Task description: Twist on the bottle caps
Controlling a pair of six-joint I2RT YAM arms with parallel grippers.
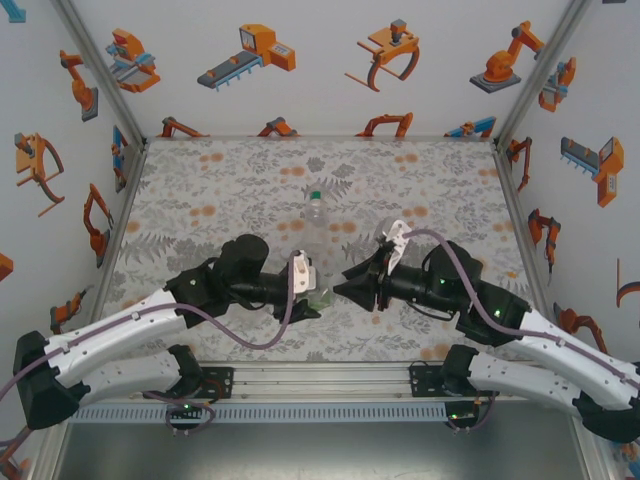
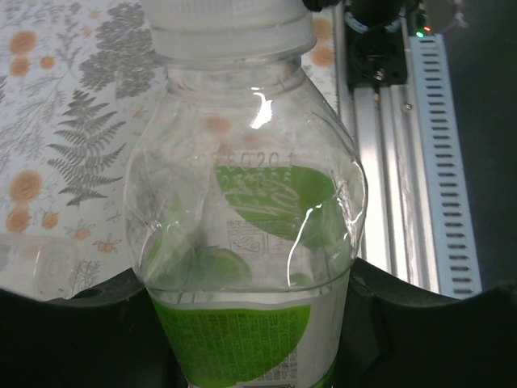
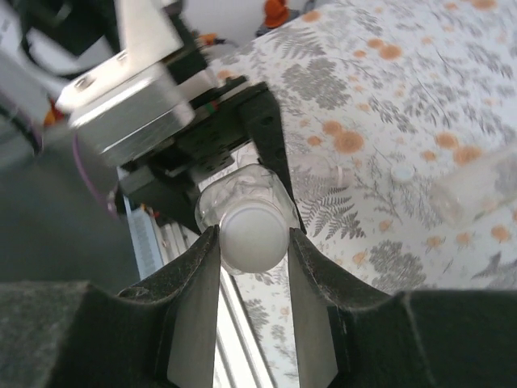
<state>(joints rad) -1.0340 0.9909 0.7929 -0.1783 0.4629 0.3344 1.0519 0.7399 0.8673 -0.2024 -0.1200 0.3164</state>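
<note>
A floral-patterned worktop (image 1: 200, 180) carries two black-and-white arms that meet tip to tip near its front edge.

The left tool (image 1: 312, 296) is closed around the body of a clear bottle with a green label (image 2: 242, 242). The bottle lies sideways in the grip. In the left wrist view its dark fingers (image 2: 81, 331) press on both sides of the label, and the bottle's neck points away from the tool, towards the right tool.

The right tool (image 3: 253, 242) faces the left one. Its two fingers (image 3: 198, 299) are drawn in against either side of a white cap (image 3: 252, 230), which sits on the neck of the held bottle, right at the fingertips. I cannot tell how far the cap is threaded on.

A second bottle with a green cap (image 1: 315, 208) lies on its side beyond both tools, well apart from them, near the middle of the worktop.

In the right wrist view, a blurred clear bottle (image 3: 477, 182) lies on the worktop beyond the right tool.

A loose cap (image 3: 401, 172), small and white, lies just beside that clear bottle, apart from the fingers.
</note>
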